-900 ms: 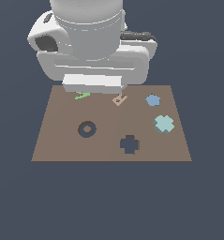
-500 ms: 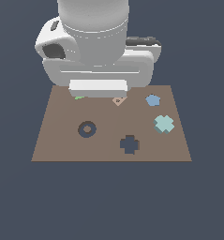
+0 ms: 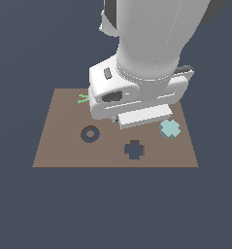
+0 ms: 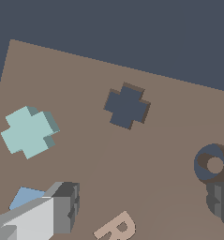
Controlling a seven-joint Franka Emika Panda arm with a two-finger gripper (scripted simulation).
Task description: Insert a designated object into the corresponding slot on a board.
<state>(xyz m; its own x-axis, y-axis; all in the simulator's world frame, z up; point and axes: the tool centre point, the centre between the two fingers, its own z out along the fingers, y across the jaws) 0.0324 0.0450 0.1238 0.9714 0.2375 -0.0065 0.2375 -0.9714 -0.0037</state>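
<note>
The pale teal cross (image 3: 170,128) lies flat on the brown board (image 3: 59,146) near the exterior view's right edge. The dark plus-shaped slot (image 3: 134,150) lies near the board's front edge, to the left of the cross and apart from it. In the wrist view the cross (image 4: 29,131) and the slot (image 4: 126,106) both show in full on the board (image 4: 85,79). My gripper (image 4: 141,205) hangs open above the board with nothing between its fingers (image 4: 62,206). In the exterior view the white hand (image 3: 137,97) hides the fingers.
A dark ring-shaped cutout (image 3: 90,134) (image 4: 211,163) sits left of the slot. A green piece (image 3: 82,98) lies at the back left. A blue pentagon (image 4: 24,197) and a tan R piece (image 4: 118,228) lie under the gripper, beside the fingers.
The arm has swung toward the front and the exterior view's right, now standing over the board's back middle and covering the pentagon and R piece there. The cross has not moved.
</note>
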